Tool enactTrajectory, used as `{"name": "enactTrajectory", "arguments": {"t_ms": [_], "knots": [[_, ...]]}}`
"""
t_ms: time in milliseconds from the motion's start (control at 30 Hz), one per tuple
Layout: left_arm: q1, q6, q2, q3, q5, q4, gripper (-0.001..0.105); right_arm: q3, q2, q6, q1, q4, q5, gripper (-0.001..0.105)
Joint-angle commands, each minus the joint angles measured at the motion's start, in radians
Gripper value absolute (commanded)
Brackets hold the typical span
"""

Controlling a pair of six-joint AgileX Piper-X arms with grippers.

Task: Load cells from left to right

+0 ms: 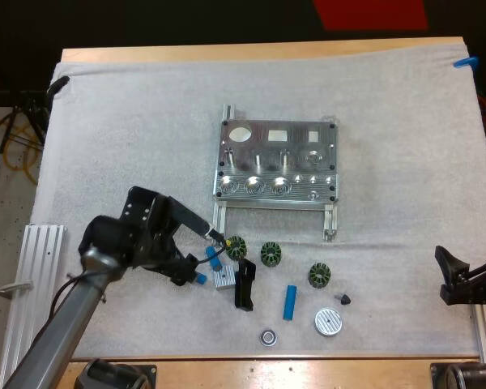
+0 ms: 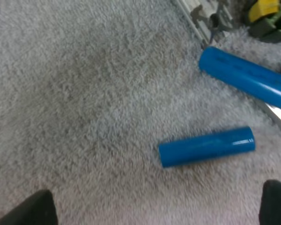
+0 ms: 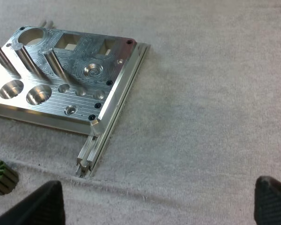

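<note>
At the far left, an aluminium rail [image 1: 32,279] is seen lying on the bench [image 1: 251,50], just beside the white mat [image 1: 130,121]. The left end effector [image 1: 196,261] is positioned low over the near left part of the mat. Its fingers [image 2: 33,209] are spread wide and are clear of every object. Just ahead of them a first blue cylinder [image 2: 206,146] is laid flat on the mat, touched by neither finger. A second blue cylinder [image 2: 243,77] is laid near it, close against a metal edge.

Just to the right, a small aluminium block [image 1: 223,278] and a black part [image 1: 244,285] are found side by side. One green toothed part [image 1: 236,245], another green toothed part [image 1: 270,254] and a third green toothed part [image 1: 320,275] are strung out along the mat. Beyond them, at the middle of the mat, the metal fixture [image 1: 277,162] is set flat, with upright pins and round pockets on its top face.

Nearer the front edge, a third blue cylinder [image 1: 290,301] is laid between the black part and a round silver disc [image 1: 327,322]. A small ring [image 1: 267,336] and a small black cone [image 1: 344,299] are placed nearby.

At the right edge of the mat, well apart from the fixture, the right end effector [image 1: 447,275] is seen. Its fingers [image 3: 42,204] are parted, with only bare mat between them.
</note>
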Motion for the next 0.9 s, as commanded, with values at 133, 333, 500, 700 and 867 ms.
{"name": "enactTrajectory", "arguments": {"t_ms": [133,333,500,700,867], "knots": [[-0.006,-0.049,0.090,-0.006,-0.031,-0.091,0.085,-0.012,0.000,0.003,0.001,-0.001,-0.009,0.079],[-0.006,-0.046,0.168,-0.006,-0.139,-0.171,0.085,-0.012,0.000,0.021,0.001,-0.001,-0.009,0.079],[-0.006,-0.046,0.238,-0.006,-0.139,-0.212,0.085,-0.012,0.000,0.025,0.001,-0.001,-0.009,0.079],[-0.006,-0.046,0.316,-0.006,-0.162,-0.219,0.085,-0.012,0.000,0.025,0.001,-0.001,-0.009,0.079],[-0.006,-0.036,0.326,-0.006,-0.246,-0.190,0.085,-0.012,0.000,0.025,0.001,-0.001,-0.009,0.079]]}}
